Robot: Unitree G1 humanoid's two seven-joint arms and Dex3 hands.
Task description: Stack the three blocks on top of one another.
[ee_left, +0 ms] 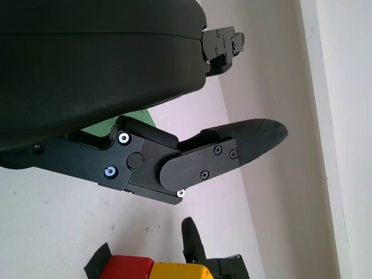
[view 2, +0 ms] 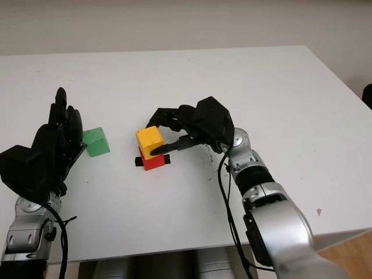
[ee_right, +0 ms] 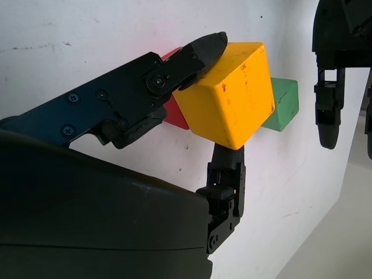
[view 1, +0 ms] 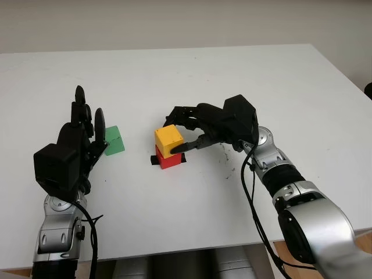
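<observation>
Fingers [ee_right: 200,49] of the right hand [view 1: 195,131] clamp the yellow block [view 1: 168,141], which sits tilted on the red block [view 1: 170,159] at mid-worktop [view 1: 232,75]. Left of that pair, apart from it, lies the green block [view 1: 114,139], just beside the open left hand [view 1: 78,145], the nearer hand for fetching it.

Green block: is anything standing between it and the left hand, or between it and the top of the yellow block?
Nothing visible stands between the green block and the open left hand beside it. The right hand grips the yellow block, on the red block, and crowds the way to its top.
</observation>
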